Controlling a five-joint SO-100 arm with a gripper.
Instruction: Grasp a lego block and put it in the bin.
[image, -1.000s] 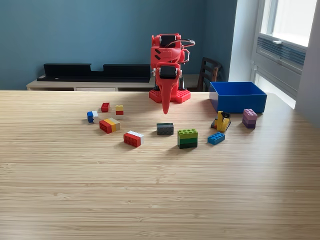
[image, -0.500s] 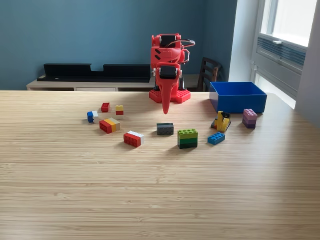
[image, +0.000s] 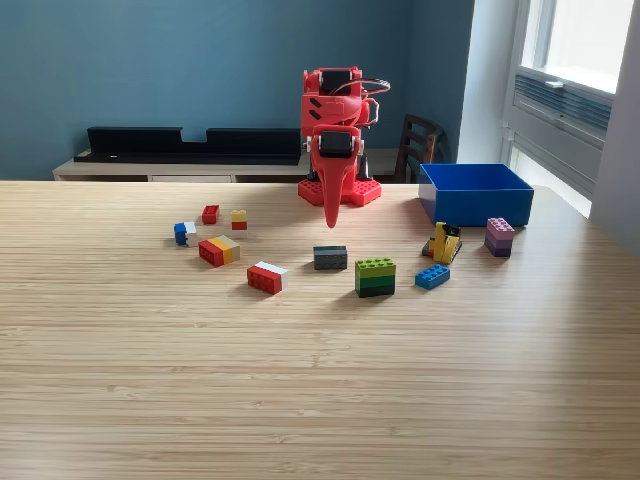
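In the exterior view my red gripper (image: 332, 221) points down at a slant at the far middle of the table, shut and holding nothing. A dark grey lego block (image: 330, 257) lies just in front of its tip, apart from it. A green stacked block (image: 375, 277) and a small blue block (image: 432, 277) sit to the right of that. A red-and-white block (image: 266, 277) lies to the left. The blue bin (image: 475, 193) stands at the far right, and nothing shows above its rim.
More blocks lie scattered: a red-yellow one (image: 218, 250), a blue-white one (image: 184, 233), a small red one (image: 210, 214), a yellow-red one (image: 238, 219), a yellow-black cluster (image: 444, 242) and a purple stack (image: 499, 237) by the bin. The arm's red base (image: 340, 191) stands behind.
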